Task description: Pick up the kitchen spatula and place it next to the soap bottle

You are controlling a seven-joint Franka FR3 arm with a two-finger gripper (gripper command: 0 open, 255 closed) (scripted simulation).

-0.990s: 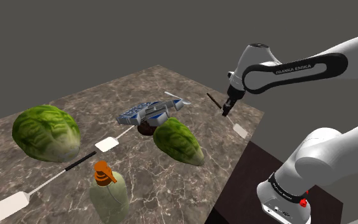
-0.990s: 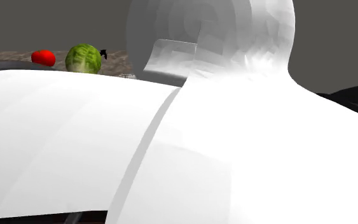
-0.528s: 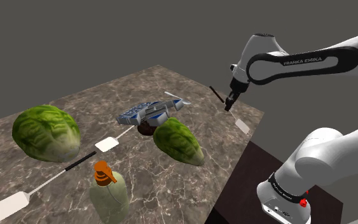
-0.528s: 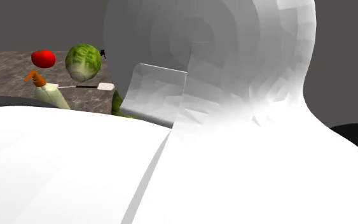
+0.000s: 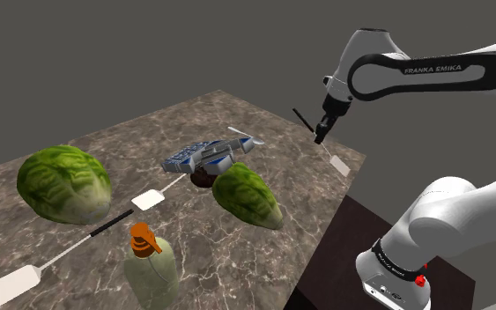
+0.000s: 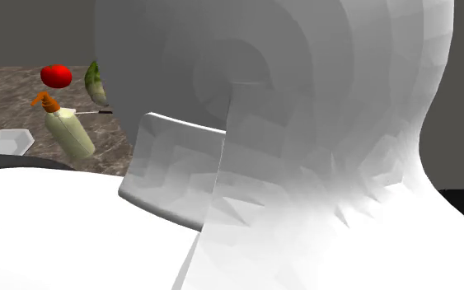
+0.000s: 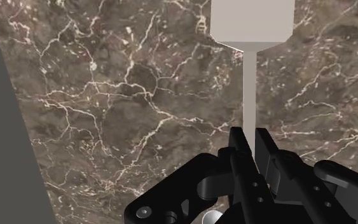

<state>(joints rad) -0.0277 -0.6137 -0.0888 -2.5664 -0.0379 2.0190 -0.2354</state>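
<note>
Soft, even light falls from above on the marble table (image 5: 237, 251), its pale veins crisp, its shadows faint. My white arm (image 6: 304, 123) sits close to the second exterior camera, bright, faceted, greying in its folds. My black gripper (image 7: 249, 133) looks matte; the spatula (image 7: 250, 57) is flatly lit. The backdrop (image 5: 105, 53) is dull, even grey.

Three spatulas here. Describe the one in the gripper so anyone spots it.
At the marble table's edge nearest the stand, the black fingers clasp a thin spatula with a pale square blade. The other two spatulas lie loose, farther toward the shoulder view's left.
</note>
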